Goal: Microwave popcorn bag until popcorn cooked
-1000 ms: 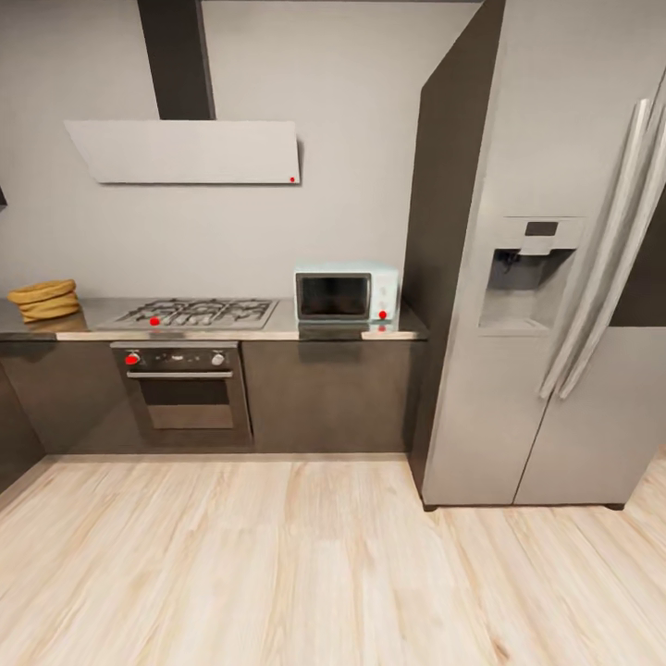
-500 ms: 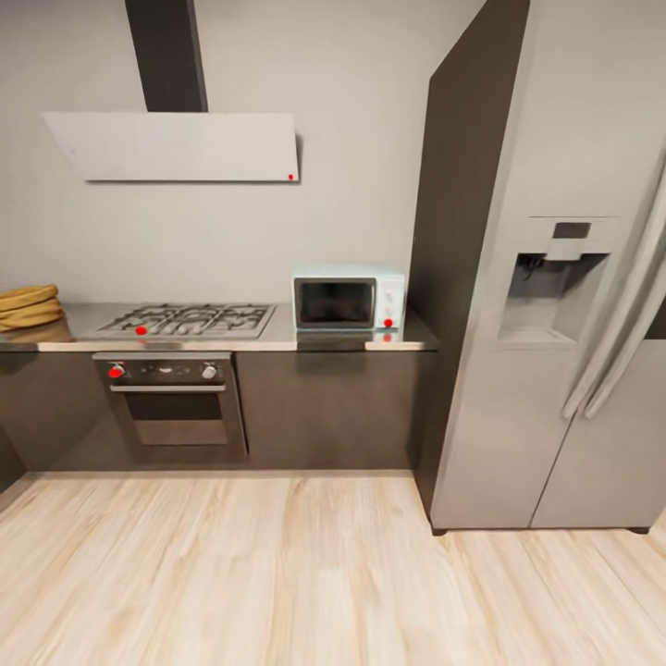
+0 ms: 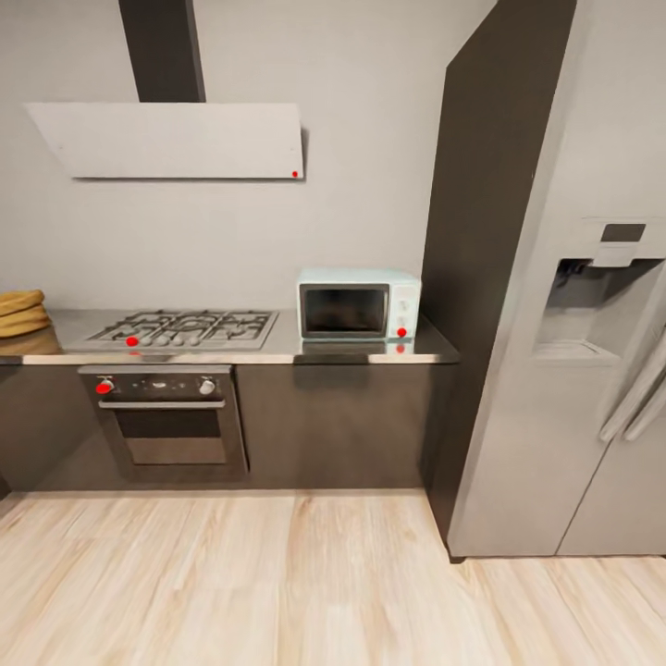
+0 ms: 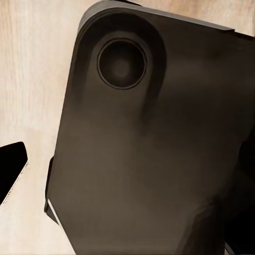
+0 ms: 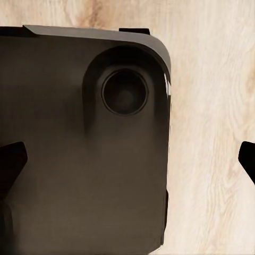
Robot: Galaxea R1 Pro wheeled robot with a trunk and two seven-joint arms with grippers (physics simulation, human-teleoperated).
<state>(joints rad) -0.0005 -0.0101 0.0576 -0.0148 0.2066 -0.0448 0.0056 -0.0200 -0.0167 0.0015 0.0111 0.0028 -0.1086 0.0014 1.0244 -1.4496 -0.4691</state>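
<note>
From the head view, the microwave sits on the countertop, door closed, right next to the fridge. The bag is way off at the counter's far left end, past the hob, with the oven underneath. Both wrist views look down at the robot's dark base over the wood floor. Both claws are open.

The popcorn bag is cut by the head view's left edge. The fridge is cut at the right edge. The 2 knobs on the microwave are too small to distinguish.
</note>
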